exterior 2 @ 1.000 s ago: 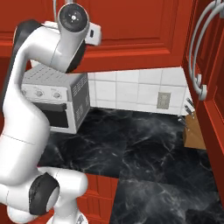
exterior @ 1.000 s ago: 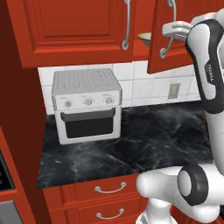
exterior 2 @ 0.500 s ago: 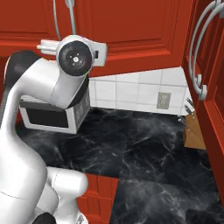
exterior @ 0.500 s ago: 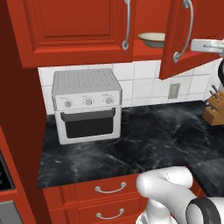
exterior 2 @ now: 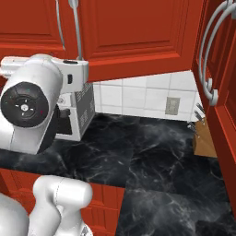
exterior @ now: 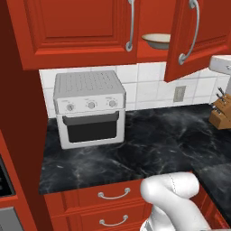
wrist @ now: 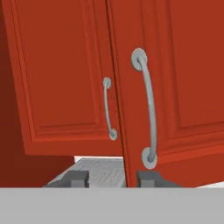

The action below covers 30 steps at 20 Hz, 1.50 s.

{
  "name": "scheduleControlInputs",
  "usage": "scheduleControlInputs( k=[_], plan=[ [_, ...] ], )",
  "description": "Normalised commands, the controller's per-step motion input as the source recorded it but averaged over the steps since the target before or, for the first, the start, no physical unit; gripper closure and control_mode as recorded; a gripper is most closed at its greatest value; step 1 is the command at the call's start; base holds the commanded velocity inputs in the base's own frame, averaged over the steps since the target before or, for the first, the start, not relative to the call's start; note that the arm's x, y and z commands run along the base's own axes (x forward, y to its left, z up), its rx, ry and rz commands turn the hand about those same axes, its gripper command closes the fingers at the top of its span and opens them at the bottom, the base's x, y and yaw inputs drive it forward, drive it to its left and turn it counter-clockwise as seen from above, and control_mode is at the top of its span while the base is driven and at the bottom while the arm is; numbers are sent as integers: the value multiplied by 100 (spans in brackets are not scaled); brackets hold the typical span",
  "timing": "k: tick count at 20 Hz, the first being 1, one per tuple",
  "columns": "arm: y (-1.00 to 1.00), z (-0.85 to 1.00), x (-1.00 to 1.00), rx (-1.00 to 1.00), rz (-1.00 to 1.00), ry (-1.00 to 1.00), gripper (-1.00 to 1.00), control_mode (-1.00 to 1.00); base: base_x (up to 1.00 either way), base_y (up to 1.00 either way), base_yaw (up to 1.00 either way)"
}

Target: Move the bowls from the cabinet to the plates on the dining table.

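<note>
- We see the cabinet [exterior: 81, 31], red with panelled doors, hanging on the wall above the bench [exterior: 149, 144], whose top is black marble with white veins.
- In the left base view the cabinet's right door [exterior: 189, 36] stands swung partly open, and its long curved silver handle [exterior: 193, 31] faces us.
- Through the gap between the two doors we make out one bowl [exterior: 156, 41], cream with a yellowish rim, sitting on the red shelf inside the cabinet. Its right part is hidden behind the open door.
- We cannot find a second bowl in the part of the cabinet interior that shows.
- The left door is closed, with its own curved handle [exterior: 131, 25] just left of the gap.
- In the hand view the gripper [wrist: 111, 178] sits low, in front of the edge of the open door, with the door's handle [wrist: 148, 109] just above and right of it.
- Its two dark fingertips [wrist: 77, 178] stand apart with nothing clamped between them; the door edge runs down between them, but we cannot tell whether either one touches it.
- A white toaster oven [exterior: 89, 108] with three knobs stands on the bench against the tiled wall, below the closed door.
- A wooden knife block [exterior: 221, 113] stands on the bench at the far right, near a wall socket [exterior: 179, 94].
- Red drawers [exterior: 113, 198] with short silver handles run below the bench top.
</note>
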Motion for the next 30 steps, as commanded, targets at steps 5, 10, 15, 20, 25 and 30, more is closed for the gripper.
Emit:
scheduleControlInputs(
  k=[5, 10, 15, 20, 25, 30],
  plan=[
    [100, 0, -38, -4, -3, -10, -100, -100, 0, 0, 0],
    [89, -37, 46, -2, -10, 7, -100, -100, 0, 0, 0],
    [41, -17, 82, -2, -16, 7, -100, -100, 0, 0, 0],
    [0, -15, 61, 0, -25, 1, -100, -100, 0, 0, 0],
    [0, 1, 37, 0, -22, -13, -100, -100, 0, 0, 0],
    [0, 0, 32, 0, -15, -18, -100, -100, 0, 0, 0]
  ],
)
